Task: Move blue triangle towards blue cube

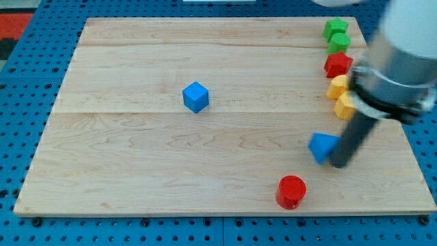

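Note:
The blue triangle (321,147) lies on the wooden board at the view's lower right. My tip (339,164) stands right against its right side, touching or nearly touching it. The blue cube (196,96) sits near the board's middle, well to the view's left and a little above the triangle. The arm's pale body covers the view's upper right corner and hides part of the board there.
A red cylinder (291,191) stands near the board's bottom edge, below and left of the triangle. Along the right edge, from the top down: a green star-like block (335,28), a green block (339,43), a red block (337,65), two yellow blocks (337,87) (344,105).

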### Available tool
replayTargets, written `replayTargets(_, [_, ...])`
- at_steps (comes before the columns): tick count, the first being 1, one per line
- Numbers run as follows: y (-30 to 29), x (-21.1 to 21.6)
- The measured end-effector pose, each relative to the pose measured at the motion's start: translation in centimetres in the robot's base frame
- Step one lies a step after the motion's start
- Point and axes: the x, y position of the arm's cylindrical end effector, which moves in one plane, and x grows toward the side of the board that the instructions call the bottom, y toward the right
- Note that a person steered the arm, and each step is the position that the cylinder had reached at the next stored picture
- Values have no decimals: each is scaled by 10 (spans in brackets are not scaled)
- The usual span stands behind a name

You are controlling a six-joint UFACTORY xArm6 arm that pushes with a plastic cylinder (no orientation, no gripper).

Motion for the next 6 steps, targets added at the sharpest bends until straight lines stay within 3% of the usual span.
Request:
replayTargets(1, [-71,-28])
replayTargets(2, [-65,-29])
replayTargets(3, [-7,-9])
replayTargets(4, [15,-37])
replayTargets(5, [-89,-53])
replayTargets(6, [-103,-53])
